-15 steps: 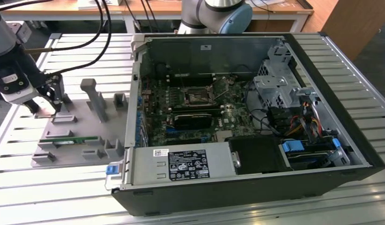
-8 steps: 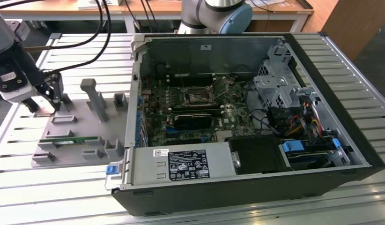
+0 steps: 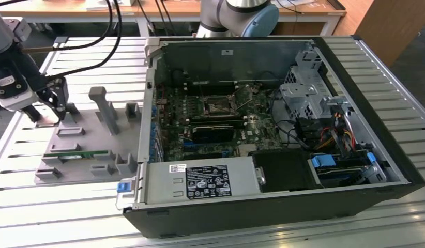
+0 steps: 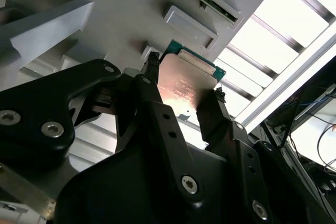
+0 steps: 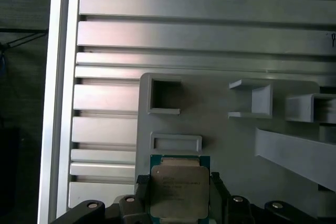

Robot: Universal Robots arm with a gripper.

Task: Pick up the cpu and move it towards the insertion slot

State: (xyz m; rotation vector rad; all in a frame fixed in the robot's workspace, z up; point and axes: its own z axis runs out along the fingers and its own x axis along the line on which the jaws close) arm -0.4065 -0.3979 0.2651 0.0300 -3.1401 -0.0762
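Gripping the cpu [image 4: 182,88] by two opposite edges, the claw [image 4: 185,77] has its black fingers [image 4: 152,90] clamped against the chip's sides, as both wrist views show. The cpu's silvery face is bare between the fingers, with a thin green rim along one edge. It sits just over a grey tray [image 5: 226,145] of moulded pockets and posts, close to a shallow rectangular pocket. Whether it touches the tray cannot be told.

In the exterior view the tray lies on a slatted metal table [image 3: 392,98], near the table's edge at the exterior view's left. The claw is at the tray's far corner on that side. A green memory stick [image 3: 74,154] rests in the tray's near part, well apart from the claw.

An open computer case [image 3: 350,170] takes up the middle of the table, just beside the tray. The insertion slot [image 3: 218,107], a square metal-framed socket with a dark centre, lies on the motherboard [image 3: 257,121] inside the case, well apart from the cpu.
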